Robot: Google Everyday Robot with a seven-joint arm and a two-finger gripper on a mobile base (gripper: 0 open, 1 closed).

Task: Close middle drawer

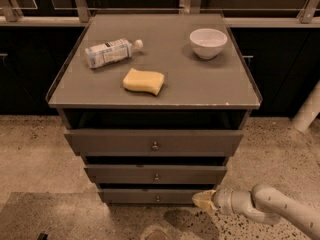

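The middle drawer (156, 174) is a wide, shallow dark-grey front with a small round knob, second of three in the cabinet. It stands out slightly less than the top drawer (155, 143) above it. My gripper (204, 200) comes in from the lower right with its tan fingertips slightly apart, partly open and empty. It is just below the middle drawer's right end, in front of the right end of the bottom drawer (150, 196). It is not touching the middle drawer front.
On the cabinet top (210, 91) lie a plastic bottle (111, 52) on its side, a yellow sponge (144, 81) and a white bowl (208, 42). The top drawer is pulled out the furthest. Speckled floor (40, 154) surrounds the cabinet. A white post (309, 109) stands at right.
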